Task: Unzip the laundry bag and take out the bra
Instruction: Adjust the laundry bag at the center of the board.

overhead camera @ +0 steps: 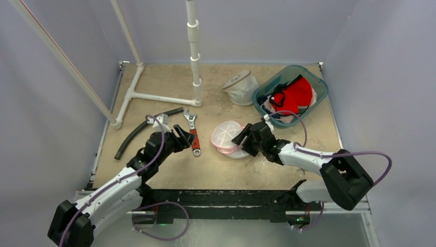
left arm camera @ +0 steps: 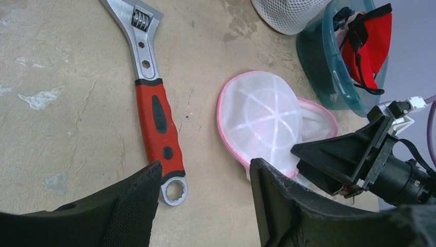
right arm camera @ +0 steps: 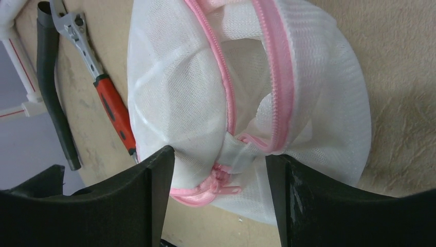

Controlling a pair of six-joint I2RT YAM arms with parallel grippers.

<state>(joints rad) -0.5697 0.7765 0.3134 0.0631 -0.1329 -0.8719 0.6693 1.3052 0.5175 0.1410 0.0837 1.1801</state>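
Subject: a round, dome-shaped white mesh laundry bag with pink zip trim (overhead camera: 226,135), lying mid-worktop, just right of the wrench and well apart from the bin.

- Zip: the two pink tracks (right arm camera: 277,77) gape apart over part of the rim, so the bag looks partly unzipped. White fabric shows in the gap; cannot tell whether it is the bra.
- Handling (judgement): light, soft and limp. The thin mesh will crumple and slide on the worktop if pulled from one side only, and it could snag. The best hold is the stiffer pink seam or the bunched pink tab at the near end. That tab may be the slider; cannot tell.
- Right pincer (right arm camera: 218,157): open, its fingers astride the bag's near fold, with mesh between them but not clamped.
- Left pincer (left arm camera: 205,167): open and empty, above the bare sandy worktop (overhead camera: 169,82) near the wrench's ring end.

Count:
- Mesh bags: 2, the pink-trimmed one and a second white mesh bag (overhead camera: 240,87) beside the bin.
- Red-handled steel adjustable wrench (overhead camera: 194,135): 1.
- Black rubber hose (overhead camera: 136,135): 1.
- White plastic pipe frame (overhead camera: 194,51): 1.
- Teal translucent plastic bin (overhead camera: 319,85): 1, holding red garments (overhead camera: 295,95). Their number cannot be told.
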